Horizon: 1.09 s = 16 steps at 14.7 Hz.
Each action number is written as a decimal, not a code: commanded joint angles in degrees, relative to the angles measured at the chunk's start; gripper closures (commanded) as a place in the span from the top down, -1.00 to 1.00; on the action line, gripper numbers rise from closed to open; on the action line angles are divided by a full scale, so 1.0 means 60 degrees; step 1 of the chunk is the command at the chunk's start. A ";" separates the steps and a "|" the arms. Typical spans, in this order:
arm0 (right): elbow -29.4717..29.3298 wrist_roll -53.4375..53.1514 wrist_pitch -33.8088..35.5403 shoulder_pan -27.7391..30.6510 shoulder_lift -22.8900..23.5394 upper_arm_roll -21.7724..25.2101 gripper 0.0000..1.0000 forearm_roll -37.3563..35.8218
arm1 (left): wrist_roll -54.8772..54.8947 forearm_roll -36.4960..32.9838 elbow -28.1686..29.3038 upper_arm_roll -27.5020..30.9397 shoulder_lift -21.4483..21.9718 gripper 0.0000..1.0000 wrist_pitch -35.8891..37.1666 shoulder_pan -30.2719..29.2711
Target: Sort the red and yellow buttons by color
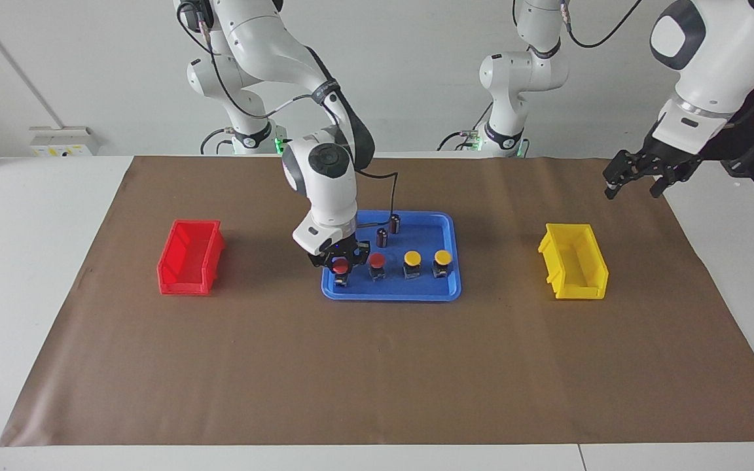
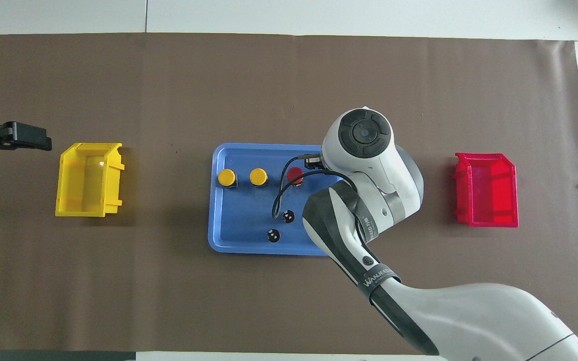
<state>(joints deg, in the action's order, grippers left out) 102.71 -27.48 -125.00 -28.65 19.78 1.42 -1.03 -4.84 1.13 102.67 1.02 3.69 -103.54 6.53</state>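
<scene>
Our right tool (image 1: 340,263) is gripping the end red button (image 1: 340,269) in the blue tray (image 1: 452,261), beside the other red button (image 1: 377,264); our left tool (image 1: 639,178) is moving, open, above the brown mat (image 1: 377,366).

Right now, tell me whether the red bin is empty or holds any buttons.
Empty. The red bin shows only its bare floor in the overhead view; all four buttons sit on the blue tray.
</scene>
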 commanded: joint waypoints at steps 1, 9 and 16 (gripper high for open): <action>-0.1484 0.0287 0.1288 0.0320 0.0146 -0.0076 -0.64 0.0127 | -0.1985 -0.0174 0.1167 -0.0052 0.0220 0.89 -0.1255 0.1280; 0.2008 0.5512 0.2203 0.3643 -0.3367 -0.0062 -0.63 0.0186 | -0.5697 -0.0701 0.1491 -0.0037 -0.1712 0.59 -0.3337 0.4125; 0.3361 0.7479 0.1321 0.5228 -0.3867 -0.0047 -0.63 0.0215 | -0.6211 -0.0848 0.1711 -0.0037 -0.2534 0.59 -0.4130 0.4566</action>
<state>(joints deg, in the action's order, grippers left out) 120.65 15.17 -115.72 1.36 -1.40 2.03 -0.64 -40.51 -2.08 111.66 -0.16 -11.63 -126.52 32.82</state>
